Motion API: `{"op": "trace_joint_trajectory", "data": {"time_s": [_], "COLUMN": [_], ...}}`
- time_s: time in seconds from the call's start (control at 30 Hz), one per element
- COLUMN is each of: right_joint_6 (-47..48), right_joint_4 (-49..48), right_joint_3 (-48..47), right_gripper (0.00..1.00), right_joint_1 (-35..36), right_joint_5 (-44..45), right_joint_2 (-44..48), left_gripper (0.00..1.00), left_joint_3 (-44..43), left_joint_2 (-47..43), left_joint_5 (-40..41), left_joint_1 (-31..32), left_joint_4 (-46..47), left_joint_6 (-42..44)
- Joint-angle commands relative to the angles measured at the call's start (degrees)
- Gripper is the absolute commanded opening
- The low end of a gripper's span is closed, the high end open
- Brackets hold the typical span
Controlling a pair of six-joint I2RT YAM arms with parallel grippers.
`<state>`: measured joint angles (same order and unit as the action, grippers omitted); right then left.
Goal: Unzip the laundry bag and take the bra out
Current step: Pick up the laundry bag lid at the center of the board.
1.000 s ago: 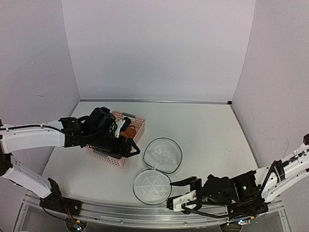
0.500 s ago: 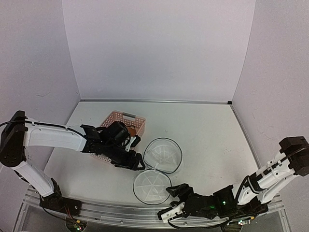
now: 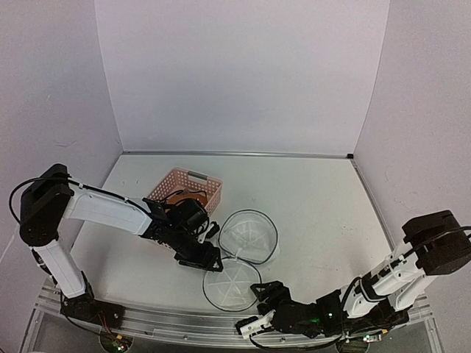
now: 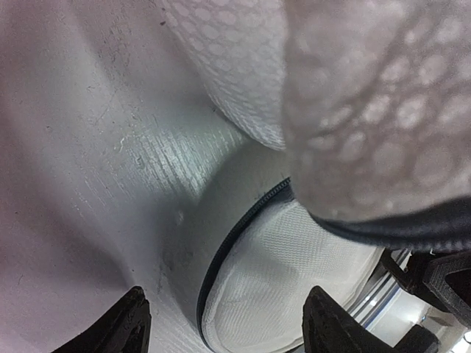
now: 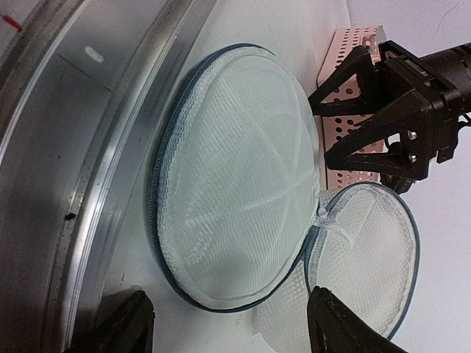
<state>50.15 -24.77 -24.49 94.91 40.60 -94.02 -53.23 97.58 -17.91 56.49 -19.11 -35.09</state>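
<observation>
The laundry bag lies unzipped on the table, its round mesh body (image 3: pixel 251 235) beside the flipped-off lid (image 3: pixel 230 284). The bra (image 3: pixel 179 197) shows as an orange-tan patch with a dark strap inside the pink basket (image 3: pixel 210 193). My left gripper (image 3: pixel 205 258) is open and empty, just left of the lid. The left wrist view shows the lid's dark zip rim (image 4: pixel 234 243) between the left gripper's (image 4: pixel 229 332) fingers. My right gripper (image 3: pixel 255 305) is open and empty at the front edge, facing the lid (image 5: pixel 235 191) and body (image 5: pixel 368 250); its midpoint in the right wrist view is low (image 5: pixel 224 331).
The pink lattice basket (image 5: pixel 346 88) stands at the left behind the bag, with my left gripper (image 5: pixel 390 110) in front of it. A metal rail (image 3: pixel 184 323) runs along the near table edge. White walls close the back and sides.
My left gripper has left the basket and come down toward the near side, next to the bag's lid. My right gripper has come down at the front edge.
</observation>
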Motion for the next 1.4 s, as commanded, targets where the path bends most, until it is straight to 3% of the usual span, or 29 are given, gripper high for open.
{"op": "trace_joint_trajectory", "data": {"time_s": [0.0, 0.1, 0.4, 0.83, 0.97, 1.07, 1.37], "right_joint_6": [0.74, 0.87, 0.47, 0.27, -0.85, -2.25, -6.92], "right_joint_4": [-4.37, -5.83, -9.78, -12.88, -13.58, -14.1, -15.84], "right_joint_3": [-1.24, -1.47, -2.13, -2.78, -2.66, -2.27, 1.86], "right_gripper": [0.72, 0.72, 0.61, 0.37, 0.28, 0.3, 0.6], "right_joint_1": [0.27, 0.27, 0.14, 0.01, 0.01, 0.01, 0.07], "right_joint_5": [0.19, 0.46, 1.0, 3.18, 3.9, 3.96, 2.34], "right_joint_2": [-2.04, -3.78, -7.65, -9.26, -8.38, -7.42, 0.58], "left_gripper": [0.71, 0.7, 0.51, 0.02, 0.0, 0.0, 0.0], "left_joint_3": [-2.46, -2.39, -1.24, -0.11, -0.04, 0.0, -0.13], "left_joint_2": [1.6, 2.38, 3.57, 1.74, 0.64, -0.27, -4.01], "left_joint_5": [-2.13, -3.62, -7.58, -10.48, -10.81, -11.14, -14.45], "left_joint_1": [0.27, 0.29, 0.36, 0.4, 0.35, 0.34, -0.15], "left_joint_4": [2.01, 2.79, 5.68, 8.38, 8.68, 9.19, 13.34], "left_joint_6": [0.64, 0.55, 0.05, -1.12, -1.35, -1.81, -5.94]}}
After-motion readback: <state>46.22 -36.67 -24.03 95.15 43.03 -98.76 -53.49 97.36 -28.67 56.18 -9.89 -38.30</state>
